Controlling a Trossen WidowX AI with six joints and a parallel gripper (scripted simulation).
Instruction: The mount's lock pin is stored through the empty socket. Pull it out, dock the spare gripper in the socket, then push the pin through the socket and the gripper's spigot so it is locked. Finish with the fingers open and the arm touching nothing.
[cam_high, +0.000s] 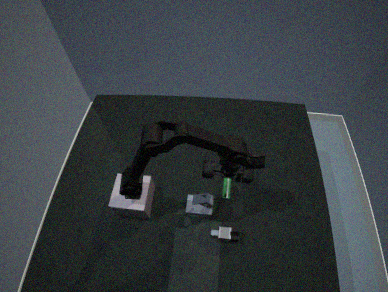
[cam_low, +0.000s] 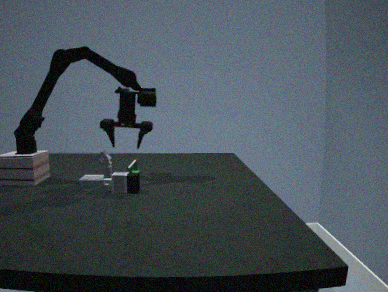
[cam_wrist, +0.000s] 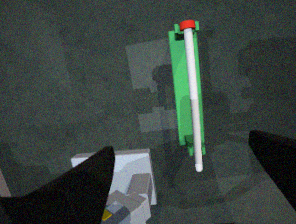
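Observation:
My gripper (cam_high: 227, 174) (cam_low: 126, 147) (cam_wrist: 181, 145) is open and empty, pointing down above the green holder. The lock pin (cam_high: 228, 188) (cam_wrist: 192, 75), white with a red head, lies lengthwise along the green holder (cam_high: 224, 184) (cam_low: 135, 171) (cam_wrist: 182, 100). Its plain end sticks out past the holder's end in the wrist view. The pale mount (cam_high: 192, 209) (cam_low: 91, 178) (cam_wrist: 142, 161) stands beside the holder, its raised part angled upward; the inside of its socket is not clear. The spare gripper (cam_high: 225, 233) (cam_low: 120, 183), a white block with a dark end and a light spigot, lies apart from the mount.
The arm's pale base block (cam_high: 142, 204) (cam_low: 41, 167) stands to the left of the mount. The dark table (cam_high: 275, 240) (cam_low: 225, 220) carries everything, with its right edge beyond the holder. A small yellow patch (cam_wrist: 106, 215) shows at the mount.

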